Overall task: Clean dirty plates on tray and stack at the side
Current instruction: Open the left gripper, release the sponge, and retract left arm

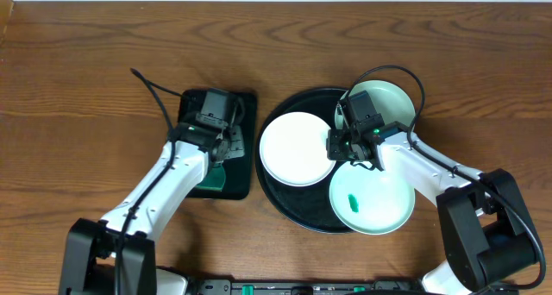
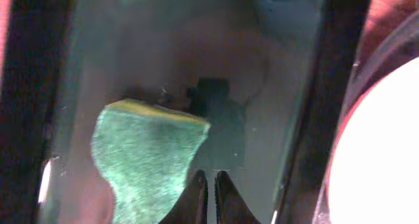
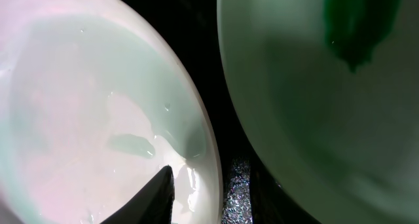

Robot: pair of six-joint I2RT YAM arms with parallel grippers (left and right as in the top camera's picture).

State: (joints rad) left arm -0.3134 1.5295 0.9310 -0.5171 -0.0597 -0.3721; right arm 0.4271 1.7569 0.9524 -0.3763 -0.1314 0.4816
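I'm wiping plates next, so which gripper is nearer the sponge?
Left. The left gripper hangs right beside the sponge over the small rectangular tray; the right gripper is across at the round tray, among the plates.

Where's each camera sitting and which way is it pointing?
Overhead: above the table, facing straight down; both arms, the round tray and three plates show.
Left wrist: on the left arm, looking down past the left gripper at a green sponge in the rectangular tray.
Right wrist: on the right arm, close over the white plate and the smeared mint plate; both fingers show.
Shared: both wrist views catch the white plate.
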